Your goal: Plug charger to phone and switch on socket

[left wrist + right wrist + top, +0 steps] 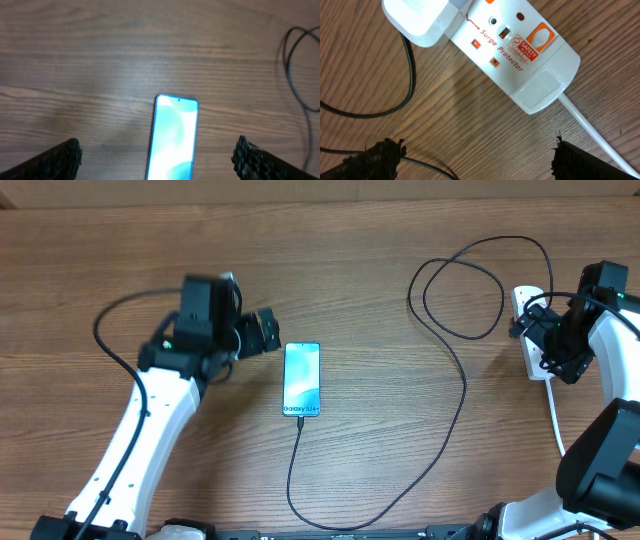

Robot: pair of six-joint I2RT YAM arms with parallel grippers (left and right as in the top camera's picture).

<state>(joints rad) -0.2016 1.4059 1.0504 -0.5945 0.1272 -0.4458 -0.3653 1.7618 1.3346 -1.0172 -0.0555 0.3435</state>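
Observation:
The phone (pixel 302 379) lies flat at the table's middle, screen lit, and shows in the left wrist view (pixel 172 137). The charger's thin black cable (pixel 455 380) runs from the phone's near end, loops round the front and right, and ends at a white plug block (pixel 417 20) seated in the socket. The socket (pixel 528 330) is a white power strip at the far right, with red-marked switches (pixel 485 45). My left gripper (pixel 266 330) is open and empty just left of the phone. My right gripper (pixel 475 160) is open and empty over the socket.
The socket's white cord (pixel 556 415) runs toward the front right edge. The cable loops (pixel 470 280) lie on the wood at the back right. A loose black arm cable (pixel 110 330) arcs at the left.

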